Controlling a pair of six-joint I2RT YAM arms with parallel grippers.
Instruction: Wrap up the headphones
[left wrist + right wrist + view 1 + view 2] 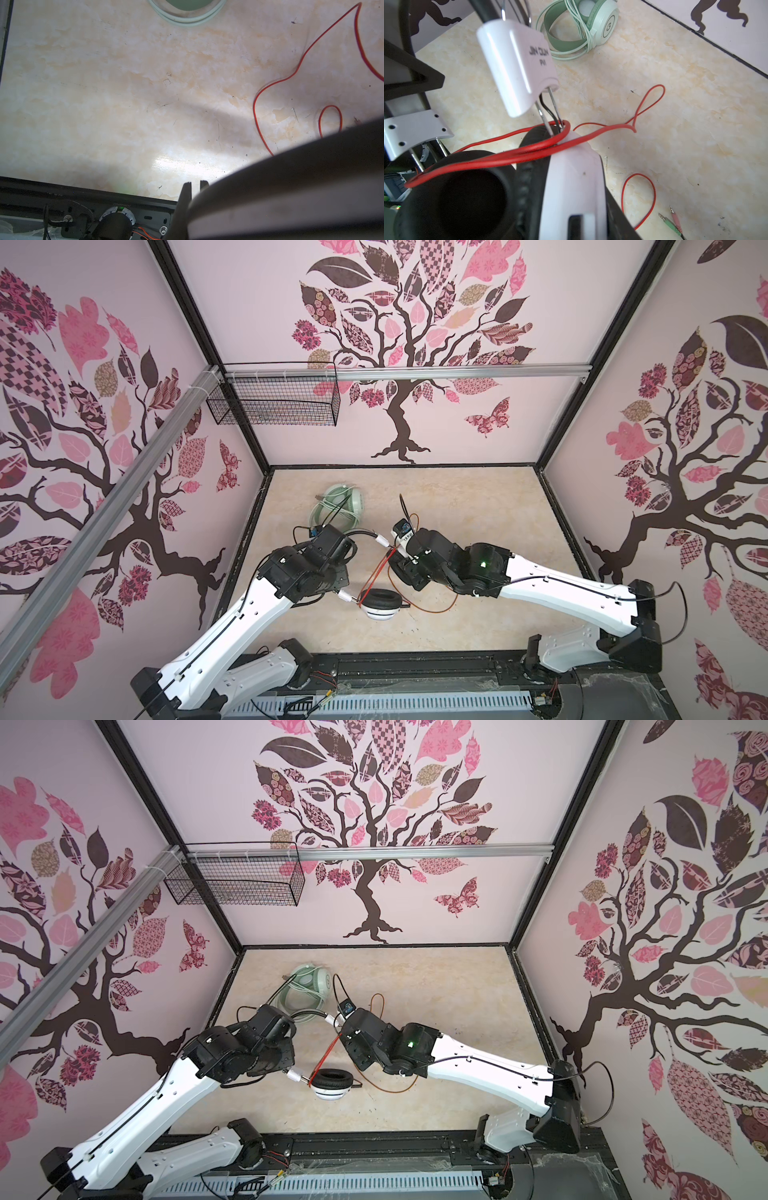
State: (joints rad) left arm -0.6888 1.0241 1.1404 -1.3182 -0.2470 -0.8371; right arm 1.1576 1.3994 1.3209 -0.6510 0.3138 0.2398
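Above the table, left gripper pinches shut, apparently on the white-and-black headphones' headband. Right gripper clasps one earcup, jaws part-open. Winding step; next, slack red cable needs gathering.

Black lettering is picked out on the white slider block of the white-and-black headphones: "JIN DUN", with a short code beneath that cannot be read for sure. A circled "3"-like mark is seen on the earcup of the mint-green headphones.

The end effector, jaws together — blurred dark headband crossing beside it, red cable looping on tabletop.
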